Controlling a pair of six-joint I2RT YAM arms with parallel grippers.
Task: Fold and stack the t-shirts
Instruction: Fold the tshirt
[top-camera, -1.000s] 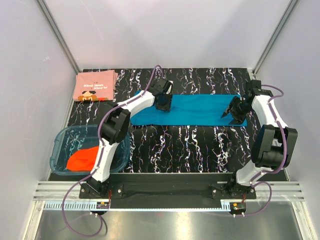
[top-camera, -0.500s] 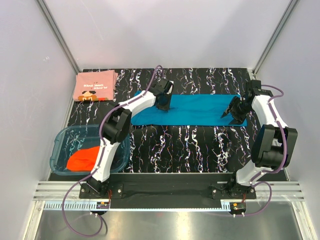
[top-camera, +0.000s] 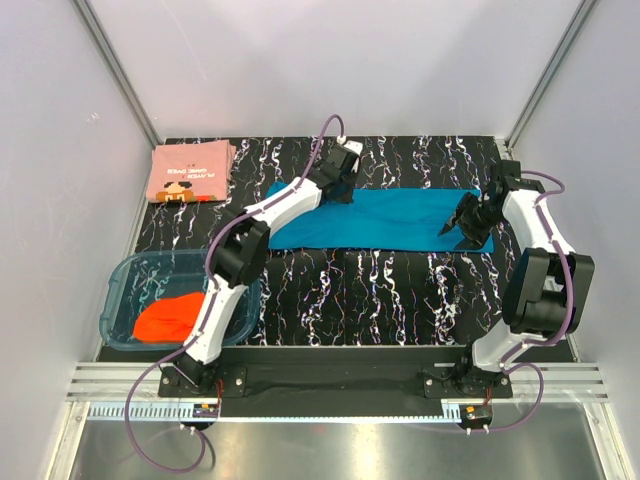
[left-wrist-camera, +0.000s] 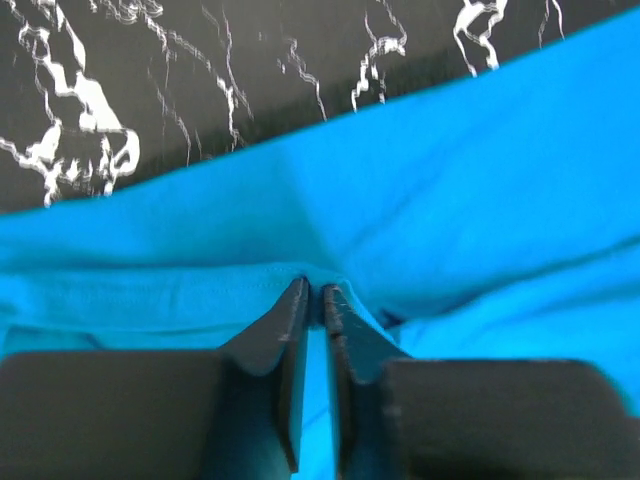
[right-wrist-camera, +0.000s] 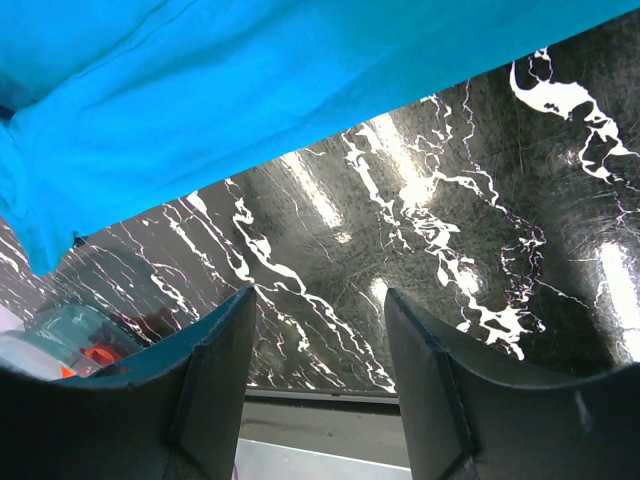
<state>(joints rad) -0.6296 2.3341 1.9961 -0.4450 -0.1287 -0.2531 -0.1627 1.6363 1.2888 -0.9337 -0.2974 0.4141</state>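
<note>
We note the teal-blue t-shirt lying flat as a long narrow band on the far half of the table. Its long axis runs left to right with one end toward each arm, and the cloth is plain with a few soft creases. The left gripper is clenched on a pinch of cloth near the far edge toward the left end, while the right gripper hangs released at the band's right end, jaws apart and nothing between them. We also log the salmon-pink t-shirt, folded square with dark print, at the far left corner, and the orange-red t-shirt bunched in the plastic tub at near left.
</note>
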